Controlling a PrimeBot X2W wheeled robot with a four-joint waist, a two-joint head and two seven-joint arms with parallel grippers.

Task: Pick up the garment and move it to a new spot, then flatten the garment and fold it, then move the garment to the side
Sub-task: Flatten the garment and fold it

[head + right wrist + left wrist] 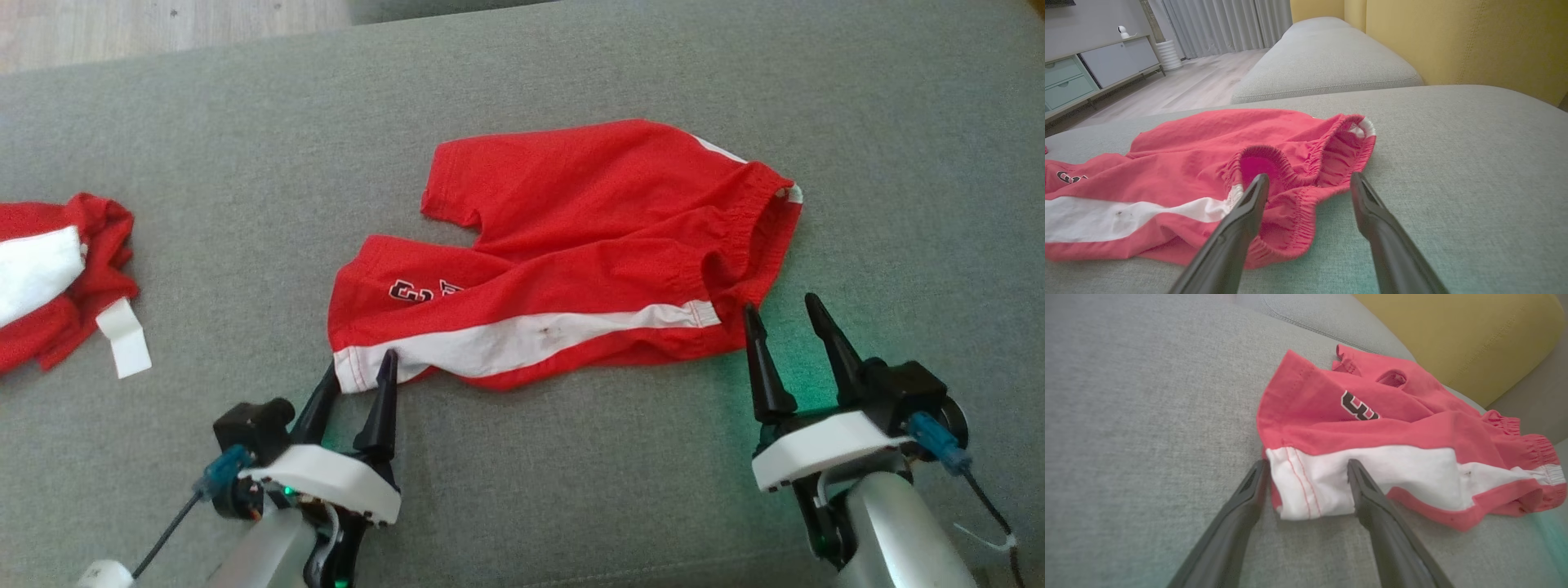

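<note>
One garment, left gripper, right gripper.

In the middle of the sofa: the shorts, waist end to the right, leg ends to the left. Far off to the left, at the edge of the head view: another piece of clothing, well apart from the shorts. At the near left corner of the shorts: the left pincer, with the leg corner between its two fingers. Just beside the waist end, at the near right: the right pincer. Behind the sofa, far left: the floor.
</note>
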